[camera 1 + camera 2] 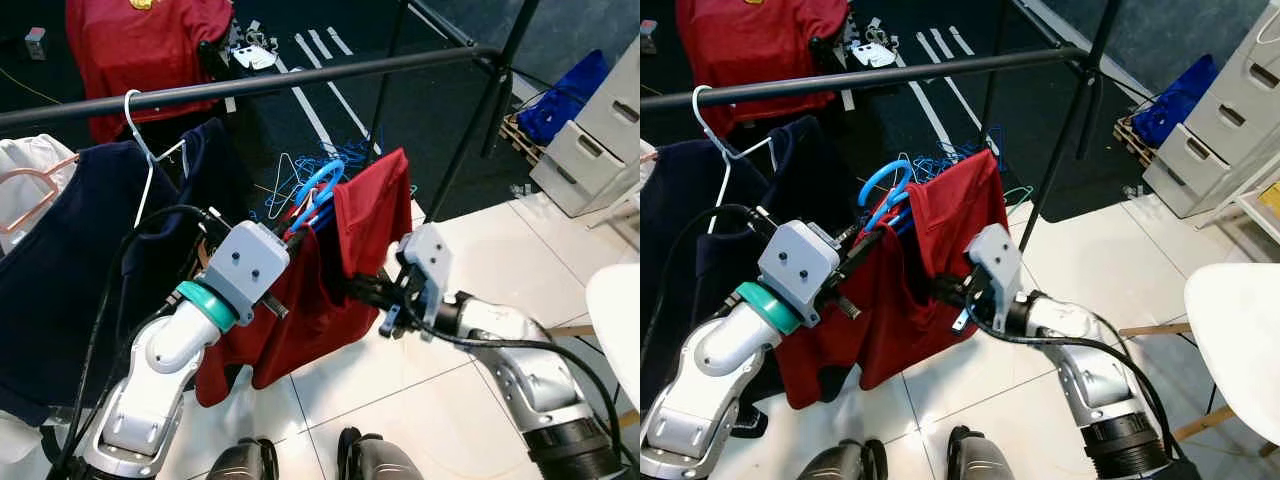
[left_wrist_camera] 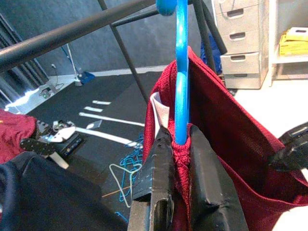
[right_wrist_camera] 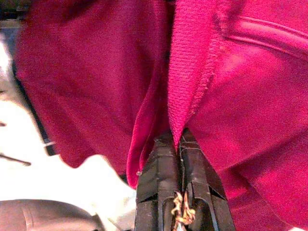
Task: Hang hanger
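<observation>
A bright blue plastic hanger carrying a dark red knitted garment is held up just below and in front of a black metal clothes rail, its hook not yet over the bar. The hanger's neck and a fold of the cloth are clamped between the narrow fingers of the left gripper, while the right gripper is pinched onto the garment's edge. A navy garment on a white wire hanger is hung on the rail to the left, and loose hangers are scattered on the dark floor beyond.

Blue hanger in red shirt, below black rail.
</observation>
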`<state>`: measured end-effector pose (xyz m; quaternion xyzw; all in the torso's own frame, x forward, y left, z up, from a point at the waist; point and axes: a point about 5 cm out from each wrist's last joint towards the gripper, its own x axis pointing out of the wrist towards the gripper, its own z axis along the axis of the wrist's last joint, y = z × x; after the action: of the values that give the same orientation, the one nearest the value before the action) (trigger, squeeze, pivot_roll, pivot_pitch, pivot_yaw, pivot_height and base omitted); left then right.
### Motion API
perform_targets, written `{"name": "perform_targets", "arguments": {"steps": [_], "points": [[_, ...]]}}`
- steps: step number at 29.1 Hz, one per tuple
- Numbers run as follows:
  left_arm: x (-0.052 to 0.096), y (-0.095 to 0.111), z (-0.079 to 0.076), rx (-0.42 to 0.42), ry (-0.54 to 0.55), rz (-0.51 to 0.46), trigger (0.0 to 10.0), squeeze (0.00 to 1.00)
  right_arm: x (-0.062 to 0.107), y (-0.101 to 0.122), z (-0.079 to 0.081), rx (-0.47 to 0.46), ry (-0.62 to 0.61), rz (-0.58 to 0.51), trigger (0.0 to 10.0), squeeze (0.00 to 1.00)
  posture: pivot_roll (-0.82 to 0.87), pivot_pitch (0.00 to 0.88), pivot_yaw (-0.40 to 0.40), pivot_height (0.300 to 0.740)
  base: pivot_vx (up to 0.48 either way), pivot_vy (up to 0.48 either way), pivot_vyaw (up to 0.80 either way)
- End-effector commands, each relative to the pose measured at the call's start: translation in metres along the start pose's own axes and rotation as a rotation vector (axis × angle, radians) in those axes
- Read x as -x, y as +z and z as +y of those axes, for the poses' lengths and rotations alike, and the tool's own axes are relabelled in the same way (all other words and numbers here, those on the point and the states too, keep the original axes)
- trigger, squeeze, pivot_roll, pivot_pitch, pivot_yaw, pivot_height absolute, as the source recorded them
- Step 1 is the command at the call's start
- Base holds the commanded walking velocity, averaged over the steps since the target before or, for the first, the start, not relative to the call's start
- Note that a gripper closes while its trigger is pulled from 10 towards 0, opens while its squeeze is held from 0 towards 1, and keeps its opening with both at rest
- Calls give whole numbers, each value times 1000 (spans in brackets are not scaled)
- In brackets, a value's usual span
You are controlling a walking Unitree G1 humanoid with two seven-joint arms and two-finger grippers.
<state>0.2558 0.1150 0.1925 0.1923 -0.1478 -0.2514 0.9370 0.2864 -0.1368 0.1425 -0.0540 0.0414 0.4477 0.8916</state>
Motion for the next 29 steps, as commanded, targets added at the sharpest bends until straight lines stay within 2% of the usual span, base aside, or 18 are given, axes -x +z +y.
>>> {"name": "perform_targets", "arguments": {"steps": [1,2,3,4,5,6,9,10,12,13,18,20,21,23,24,26,28,29], "points": [[1,4,2,-11,-1,-20,10000,0,5,2,-9,9,-65,-14,10000,0,-83,78,24,740,0,0,0],[1,3,3,-18,-10,-16,10000,0,10,11,-19,36,-135,-62,10000,0,-86,77,27,740,0,0,0],[1,3,3,-18,-10,-16,10000,0,10,11,-19,36,-135,-62,10000,0,-86,77,27,740,0,0,0],[2,1,5,-32,-27,-12,10000,0,16,23,-28,70,-198,-119,10000,518,-90,75,31,740,0,0,0],[2,1,5,-32,-27,-12,10000,0,16,23,-28,70,-198,-119,10000,518,-90,75,31,740,0,0,0],[3,0,8,-48,-44,-9,10000,0,20,34,-30,88,-214,-168,10000,1000,-92,73,34,740,0,0,0],[2,0,12,-63,-62,-8,10000,0,22,42,-26,100,-175,-196,10000,1000,-95,70,36,740,0,0,0],[1,-1,15,-78,-80,-8,10000,0,22,48,-17,95,-105,-215,10000,714,-98,67,35,740,0,0,0],[1,-1,15,-78,-80,-8,10000,0,22,48,-17,95,-105,-215,10000,714,-98,67,35,740,0,0,0],[-1,-2,17,-88,-99,-8,10000,0,22,53,-10,76,-48,-234,10000,0,-99,66,33,740,0,0,0],[-4,0,24,-61,-126,-12,10000,0,32,56,-5,3,11,-261,10000,0,-105,64,33,740,0,0,0],[-6,1,27,-45,-134,-16,10000,0,37,54,-9,-10,-17,-260,10000,0,-105,64,33,740,0,0,0],[-7,3,30,-19,-141,-23,10000,0,43,47,-19,-12,-95,-240,10000,0,-112,63,29,740,0,0,0],[-7,3,30,-19,-141,-23,10000,0,43,47,-19,-12,-95,-240,10000,0,-112,63,29,740,0,0,0],[-8,6,33,-4,-152,-33,10000,0,50,34,-31,19,-206,-181,10000,0,-113,63,28,740,0,0,0],[-8,6,33,-4,-152,-33,10000,0,50,34,-31,19,-206,-181,10000,0,-113,63,28,740,0,0,0],[-5,15,37,38,-223,-65,10000,0,66,-9,-63,168,-546,45,10000,0,-118,70,24,740,0,0,0],[-4,19,38,52,-251,-76,10000,0,70,-20,-70,215,-630,94,10000,0,-118,70,24,740,0,0,0]]}}
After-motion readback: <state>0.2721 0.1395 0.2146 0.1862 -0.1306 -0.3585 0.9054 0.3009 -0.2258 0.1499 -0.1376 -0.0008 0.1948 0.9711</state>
